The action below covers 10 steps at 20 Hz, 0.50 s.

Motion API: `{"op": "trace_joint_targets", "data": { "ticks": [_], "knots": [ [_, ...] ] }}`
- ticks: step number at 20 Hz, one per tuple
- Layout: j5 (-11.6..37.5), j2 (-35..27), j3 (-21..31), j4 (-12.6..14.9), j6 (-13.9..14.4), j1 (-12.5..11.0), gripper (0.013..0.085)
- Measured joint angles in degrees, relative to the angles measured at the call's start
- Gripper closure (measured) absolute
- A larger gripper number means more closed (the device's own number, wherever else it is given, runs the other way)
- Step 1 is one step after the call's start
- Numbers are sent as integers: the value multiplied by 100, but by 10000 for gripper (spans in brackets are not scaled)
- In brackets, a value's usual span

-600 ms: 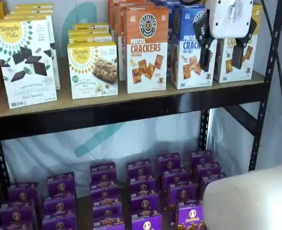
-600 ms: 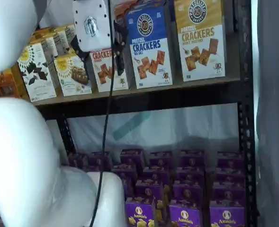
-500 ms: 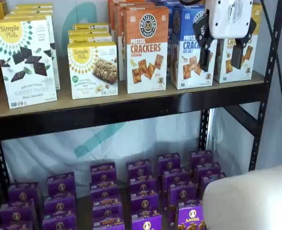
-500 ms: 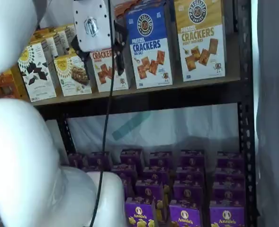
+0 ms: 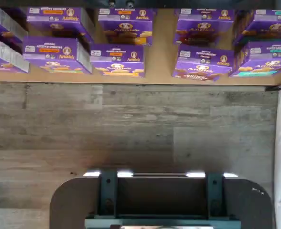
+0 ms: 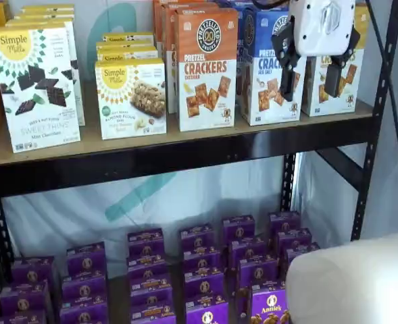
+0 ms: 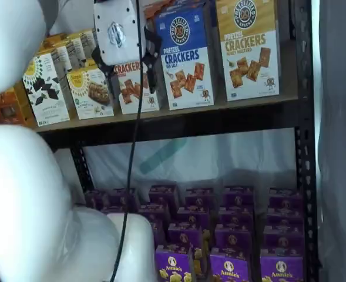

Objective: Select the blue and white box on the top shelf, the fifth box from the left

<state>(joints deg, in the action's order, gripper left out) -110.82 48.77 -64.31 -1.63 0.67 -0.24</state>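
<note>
The blue and white box [image 6: 267, 67] stands upright on the top shelf [image 6: 185, 154], between an orange-topped box and a yellow-topped one. Both shelf views show it, and it is fully visible in one of them [image 7: 184, 56]. My gripper [image 6: 310, 91] hangs in front of the shelf with its white body high and its black fingers pointing down. In a shelf view one finger overlaps the box's right edge. In a shelf view the gripper [image 7: 131, 85] lies just left of the box, over the orange one. A plain gap shows between the fingers, which are open and hold nothing.
An orange-topped Cheddar box [image 6: 207, 67], a yellow-topped cracker box [image 7: 247, 47] and Simple Mills boxes [image 6: 35, 88] share the top shelf. Purple Annie's boxes [image 6: 205, 270] fill the lower shelf and also show as purple boxes [image 5: 119, 59] in the wrist view, above wood flooring [image 5: 130, 129]. A cable [image 7: 131, 153] hangs down.
The gripper has sunk slightly and shifted a little sideways in front of the shelf. Its fingers stay apart. No box has moved.
</note>
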Motion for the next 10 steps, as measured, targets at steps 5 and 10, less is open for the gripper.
{"op": "trace_joint_targets", "data": {
  "ticks": [5,10],
  "knots": [
    [426,-231,61,99,-76,-44,130],
    [878,-643,-133,228,-135,-77,130]
  ]
}}
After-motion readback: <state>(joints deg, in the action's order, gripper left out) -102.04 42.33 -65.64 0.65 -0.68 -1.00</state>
